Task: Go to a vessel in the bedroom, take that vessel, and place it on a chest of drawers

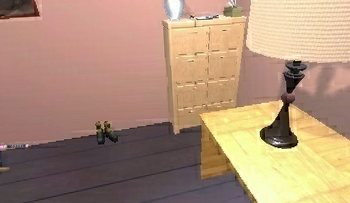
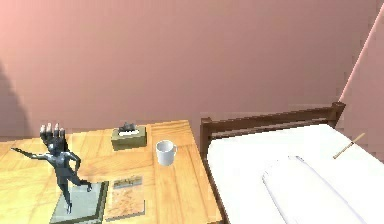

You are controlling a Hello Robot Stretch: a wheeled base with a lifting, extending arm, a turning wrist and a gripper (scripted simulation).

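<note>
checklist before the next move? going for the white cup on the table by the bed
1. white cup stands upright on the wooden table: ok
2. cup stands apart from the small box and the statue: ok
3. chest of drawers in sight in the forward view: ok
4. free spot on its top beside the silver vase: cannot tell
5. floor toward the chest is bare, binoculars sit off by the wall: ok
6. cup within the arm's reach: cannot tell

The base stands with its front toward the chest (image 1: pixel 206 68), far off at about 12 o'clock. Its arm side, at 3 o'clock, faces the table (image 2: pixel 185 180) and bed (image 2: pixel 300 150) close by.
</note>
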